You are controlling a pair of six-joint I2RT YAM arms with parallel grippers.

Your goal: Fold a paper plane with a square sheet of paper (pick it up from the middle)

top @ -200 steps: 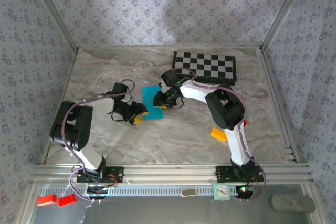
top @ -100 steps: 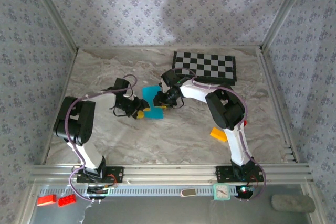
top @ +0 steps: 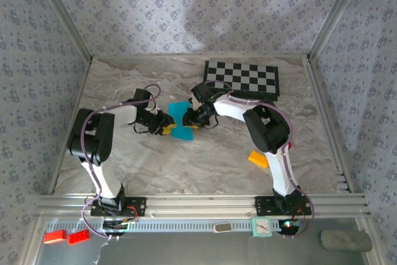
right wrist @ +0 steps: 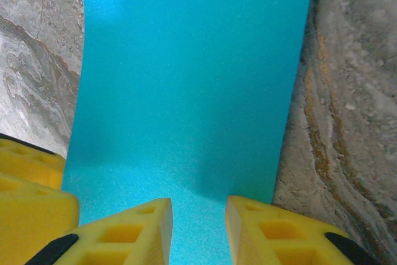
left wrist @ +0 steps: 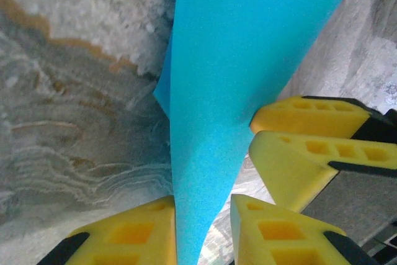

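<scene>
The square sheet of paper is bright cyan and lies mid-table, its left part lifted into a standing flap. My left gripper is at the sheet's left edge. In the left wrist view the flap runs down between its yellow fingers, resting against the left one, with a gap to the right one; the left gripper is partly open. My right gripper is low over the sheet's right part. The right gripper is open, with flat paper showing through the gap.
A black-and-white chessboard lies at the back right. A small yellow-orange block sits beside the right arm's base link. Wallpapered walls and aluminium posts enclose the marble table. The right gripper's fingers sit close beside the left gripper.
The left arm has swung up and right to the paper's left edge, and its jaws have narrowed round the lifted flap. The right gripper has barely moved.
</scene>
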